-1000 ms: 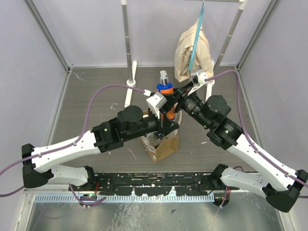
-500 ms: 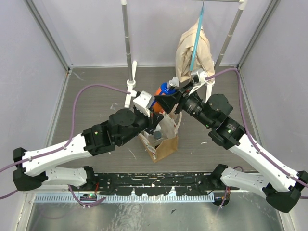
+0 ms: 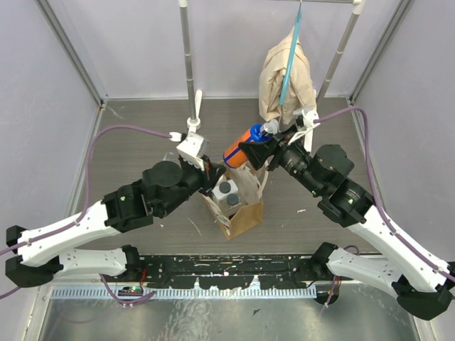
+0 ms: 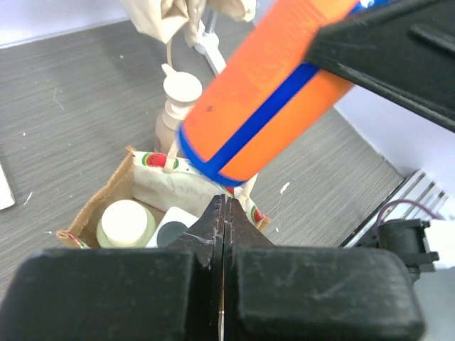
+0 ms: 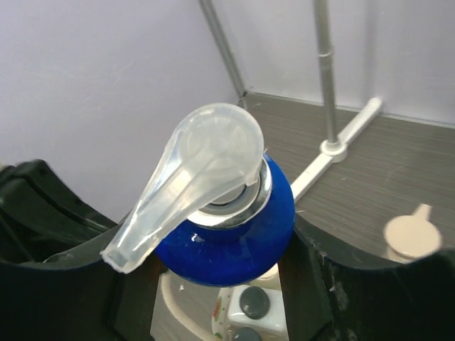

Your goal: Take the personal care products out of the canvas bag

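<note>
R hand (image 3: 250, 150) clamped on blue bottle (image 3: 232, 154) over canvas bag (image 3: 245, 213); L hand (image 4: 222, 211) together, prob. empty.

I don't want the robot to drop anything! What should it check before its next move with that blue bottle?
1. Grip: the right gripper is closed on the blue pump bottle with the orange band: ok.
2. Bottle out of the small tan-brown canvas bag: held above it, tilted: ok.
3. Bare grey table to set it on: ok.
4. Left gripper free: shut, empty: ok.
5. Bag upright: ok.
6. Bag emptied: not ok. The cream-capped bottle and the white bottle with a dark grey cap sit inside.
</note>
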